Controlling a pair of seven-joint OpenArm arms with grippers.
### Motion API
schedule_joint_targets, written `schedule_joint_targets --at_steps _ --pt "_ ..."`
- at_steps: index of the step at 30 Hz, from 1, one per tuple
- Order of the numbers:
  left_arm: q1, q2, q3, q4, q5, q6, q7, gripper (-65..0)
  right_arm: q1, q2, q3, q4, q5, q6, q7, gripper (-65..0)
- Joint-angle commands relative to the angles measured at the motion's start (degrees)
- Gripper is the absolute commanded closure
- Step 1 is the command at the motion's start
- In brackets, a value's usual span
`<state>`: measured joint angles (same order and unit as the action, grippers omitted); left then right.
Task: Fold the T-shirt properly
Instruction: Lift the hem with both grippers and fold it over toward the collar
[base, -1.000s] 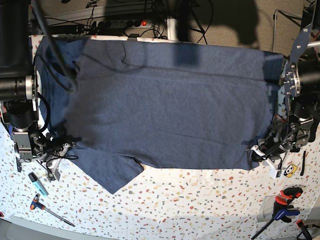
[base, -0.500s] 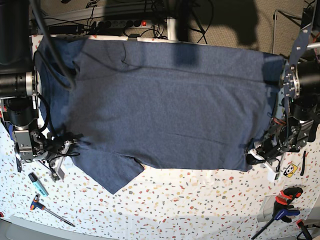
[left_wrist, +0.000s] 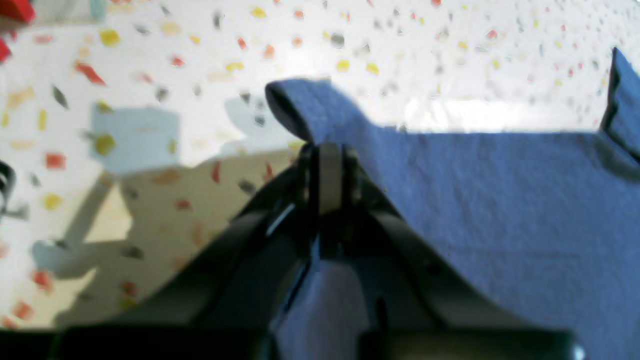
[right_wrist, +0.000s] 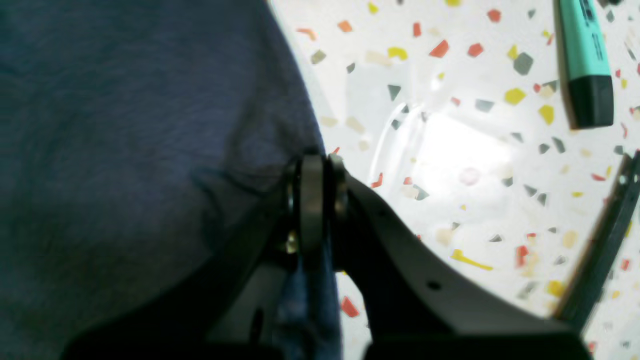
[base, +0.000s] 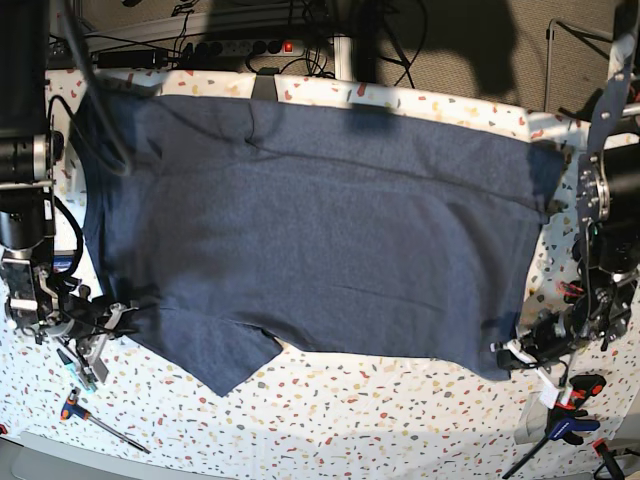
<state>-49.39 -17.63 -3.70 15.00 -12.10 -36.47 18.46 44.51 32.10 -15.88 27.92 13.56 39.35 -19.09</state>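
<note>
Heathered navy T-shirt (base: 330, 230) partly lifted, speckled terrazzo table (base: 400, 420).

The T-shirt (base: 320, 230) covers most of the worktop (base: 400, 420); its near corners vanish inside both claws. The left wrist view is blurred.

Both wrist views are soft and blurred; white glare sits on the tabletop (right_wrist: 450, 145) beyond the jaws, shadows nearer.

The navy T-shirt (base: 320, 230) lies spread out, its near edge lifted, plain side up, one sleeve pointing forward.
</note>
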Motion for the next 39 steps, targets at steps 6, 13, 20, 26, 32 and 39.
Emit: schedule_joint_targets --at_steps 6,13,20,26,32,39 --pt "1.5 -0.7 0.0 2.0 -2.5 -0.5 0.0 0.0 -8.3 6.4 0.1 15.7 6.4 0.6 -0.9 0.0" --pt "10.1 -0.7 0.0 17.9 -8.8 -1.9 4.0 0.0 -20.5 13.3 0.5 31.7 15.6 -1.7 -1.4 0.0" --pt "25.7 -5.2 0.0 41.9 -16.7 5.3 5.5 0.0 -30.5 14.2 12.3 39.6 17.1 -1.8 -2.9 0.0" --pt "33.6 -9.4 0.0 51.0 -18.1 5.6 6.8 0.0 -41.4 14.1 22.4 47.4 17.3 -1.8 -3.5 0.0" --pt "39.2 -10.2 -3.0 55.6 -22.9 5.6 8.1 0.0 -51.0 11.2 31.9 53.6 17.3 -1.8 -3.5 0.0" --pt "45.4 -10.2 -9.9 60.3 -24.6 5.6 12.6 0.0 -59.1 6.2 39.2 59.6 16.5 -1.7 -3.4 0.0"
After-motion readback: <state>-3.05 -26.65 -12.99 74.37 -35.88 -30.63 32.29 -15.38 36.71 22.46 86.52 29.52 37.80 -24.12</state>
